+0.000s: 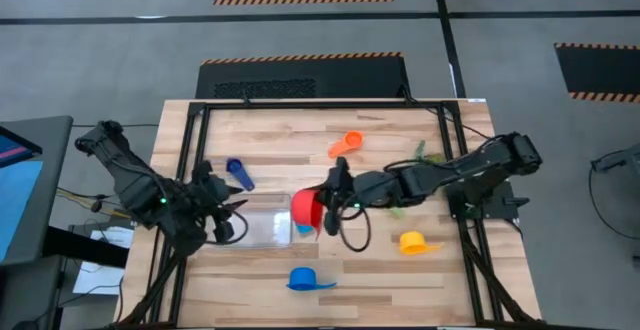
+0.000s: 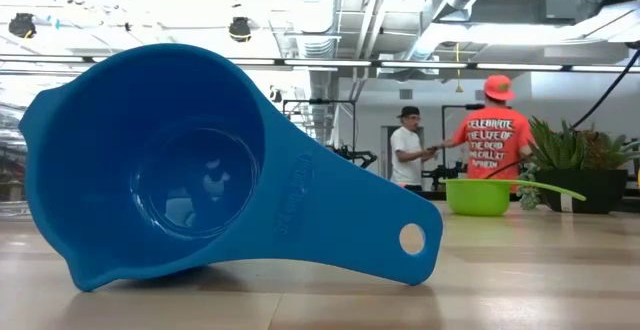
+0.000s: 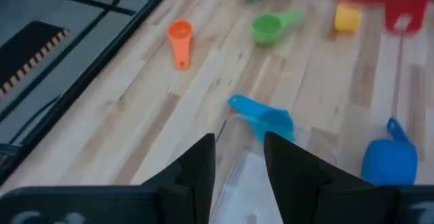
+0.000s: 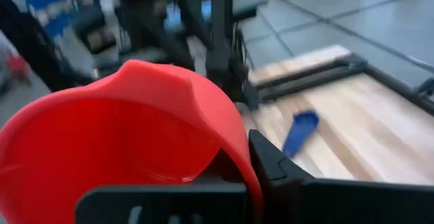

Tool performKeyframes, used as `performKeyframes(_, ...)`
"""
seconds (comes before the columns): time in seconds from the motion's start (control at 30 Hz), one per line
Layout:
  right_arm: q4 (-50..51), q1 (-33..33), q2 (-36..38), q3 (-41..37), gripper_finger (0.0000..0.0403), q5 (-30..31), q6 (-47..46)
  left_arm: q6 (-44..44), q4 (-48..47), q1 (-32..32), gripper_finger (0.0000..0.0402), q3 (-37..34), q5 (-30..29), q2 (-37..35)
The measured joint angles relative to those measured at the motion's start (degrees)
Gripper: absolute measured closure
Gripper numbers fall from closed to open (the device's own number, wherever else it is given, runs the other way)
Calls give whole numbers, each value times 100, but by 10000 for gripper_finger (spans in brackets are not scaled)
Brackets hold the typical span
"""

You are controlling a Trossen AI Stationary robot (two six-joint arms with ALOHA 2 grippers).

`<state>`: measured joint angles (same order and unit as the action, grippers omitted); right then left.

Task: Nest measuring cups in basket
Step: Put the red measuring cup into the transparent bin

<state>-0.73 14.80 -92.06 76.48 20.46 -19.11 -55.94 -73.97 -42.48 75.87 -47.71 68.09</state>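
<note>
My right gripper (image 1: 328,202) is shut on a red measuring cup (image 1: 305,210), which it carries above the right end of the clear basket (image 1: 262,232). A light-blue cup (image 3: 268,119) lies on the table just outside that end. My left gripper (image 1: 232,220) is at the basket's left end with its fingers apart (image 3: 237,139); the clear wall (image 3: 239,180) shows in the gap between them. Loose on the table are orange (image 1: 345,145), dark-blue (image 1: 238,174), yellow (image 1: 412,242), green (image 3: 268,28) and blue (image 1: 305,278) cups. My right gripper holds the red cup by its side wall (image 4: 249,149), one finger inside the bowl and one finger (image 4: 274,166) outside. It comes nearly level from the table's right. The cup is lifted clear and its handle (image 3: 403,22) hangs free. My left gripper: whether it touches the basket, I cannot tell.
A small leafy plant piece (image 1: 425,152) lies at the far right of the table. The blue cup (image 2: 200,200) lies on its side near the front edge, filling the low view. A black frame edges the table. People stand in the room beyond.
</note>
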Motion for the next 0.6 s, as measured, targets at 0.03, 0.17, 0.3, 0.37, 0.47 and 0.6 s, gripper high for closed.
performKeyframes(0.03, -56, -26, -172, 168, 396, -113, 88, -110, 9, -63, 285, -52, -76, -38)
performKeyframes(0.17, -1, -77, -762, 983, 396, -438, 599, -362, 51, -200, 285, -219, -211, -80)
performKeyframes(0.3, 324, -115, -1416, 1950, 396, -739, 1112, -615, -92, -255, 285, -302, -317, -72)
performKeyframes(0.37, 746, -137, -1712, 2468, 396, -773, 1222, -959, -436, -259, 285, -303, -463, -77)
performKeyframes(0.47, 1494, -142, -2084, 3169, 396, -785, 1321, -1690, -1053, -283, 285, -303, -720, -141)
performKeyframes(0.6, 2010, -145, -2546, 3810, 396, -800, 1408, -2576, -1610, -426, 285, -303, -1184, -221)
